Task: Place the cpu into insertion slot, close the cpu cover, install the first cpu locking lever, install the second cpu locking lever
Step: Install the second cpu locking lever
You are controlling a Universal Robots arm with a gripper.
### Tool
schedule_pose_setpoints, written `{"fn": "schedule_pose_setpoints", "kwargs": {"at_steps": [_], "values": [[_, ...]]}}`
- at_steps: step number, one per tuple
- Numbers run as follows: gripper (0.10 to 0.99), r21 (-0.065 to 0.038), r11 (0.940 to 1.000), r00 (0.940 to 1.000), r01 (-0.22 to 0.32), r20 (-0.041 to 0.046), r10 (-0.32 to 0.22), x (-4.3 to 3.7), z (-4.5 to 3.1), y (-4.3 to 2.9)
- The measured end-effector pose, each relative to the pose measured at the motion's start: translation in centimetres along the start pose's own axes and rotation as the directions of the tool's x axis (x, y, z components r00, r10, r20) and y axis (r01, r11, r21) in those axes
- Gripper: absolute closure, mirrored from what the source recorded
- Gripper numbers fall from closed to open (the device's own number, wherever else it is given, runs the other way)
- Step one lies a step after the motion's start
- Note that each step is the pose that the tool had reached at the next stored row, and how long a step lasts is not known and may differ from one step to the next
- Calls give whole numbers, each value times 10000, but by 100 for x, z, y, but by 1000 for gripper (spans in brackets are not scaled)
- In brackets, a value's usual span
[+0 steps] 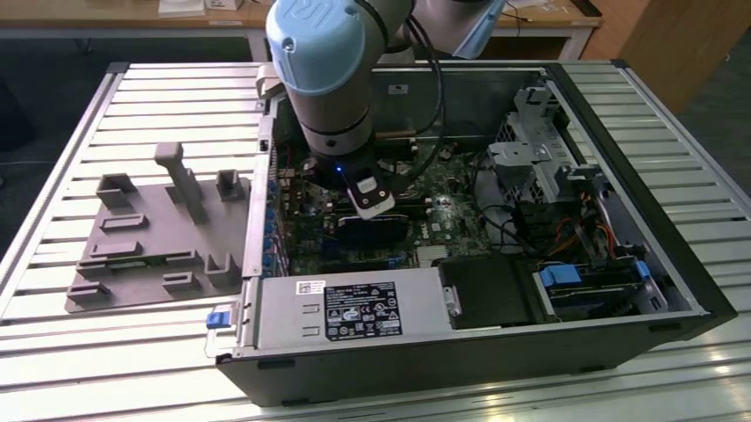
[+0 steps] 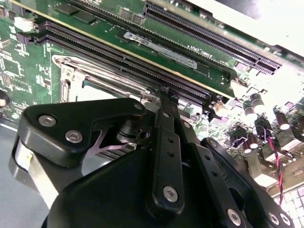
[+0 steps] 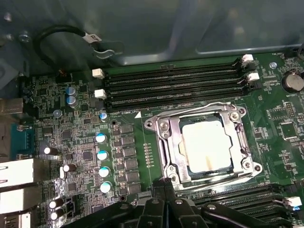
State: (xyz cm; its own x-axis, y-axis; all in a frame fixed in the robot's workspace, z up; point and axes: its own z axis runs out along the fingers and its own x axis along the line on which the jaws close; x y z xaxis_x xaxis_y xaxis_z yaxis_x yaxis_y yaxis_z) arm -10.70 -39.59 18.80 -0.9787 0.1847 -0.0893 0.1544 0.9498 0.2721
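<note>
The cpu (image 3: 205, 144) sits flat inside the insertion slot (image 3: 164, 142) on the green motherboard (image 3: 85, 142). Its pale shiny top shows through the square window of the cpu cover (image 3: 178, 142), which lies down flat around it. The silver frame hugs the chip on all four sides, and small screws sit at the corners of the frame. A thin metal bar runs along the far edge of the slot, next to the long black memory slots (image 3: 171, 85).

In the first wrist view the black gripper (image 3: 164, 190) is right at the near edge of the slot, with its tip touching or almost touching the frame there. The jaws look pressed together into one thin tip, and I see nothing held between them. In the second wrist view the gripper (image 2: 164, 102) comes down at the corner of the slot, just beside the memory slots (image 2: 142, 66), so there is very little room on that side.

To one side of the slot there is a crowd of small round silver cans (image 3: 101, 154) and tiny chips. More black slots lie on the near side, partly hidden by the gripper.

In the exterior view the arm (image 1: 323, 79) reaches down into the open computer case (image 1: 657, 290), which lies on a table (image 1: 105, 369) of metal slats. The case walls stand up all around the arm. A grey plastic holder (image 1: 153, 246) lies on the table at the exterior view's left, apart from the case.
</note>
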Motion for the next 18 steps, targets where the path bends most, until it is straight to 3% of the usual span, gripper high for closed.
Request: {"fn": "schedule_pose_setpoints", "kwargs": {"at_steps": [4,8,18], "values": [[984,-2,10000,10000,-1,2,1,3,1,0],[984,79,10000,10000,11,18,-11,1,-15,5],[984,180,9998,10000,26,40,-27,-16,-216,69]]}}
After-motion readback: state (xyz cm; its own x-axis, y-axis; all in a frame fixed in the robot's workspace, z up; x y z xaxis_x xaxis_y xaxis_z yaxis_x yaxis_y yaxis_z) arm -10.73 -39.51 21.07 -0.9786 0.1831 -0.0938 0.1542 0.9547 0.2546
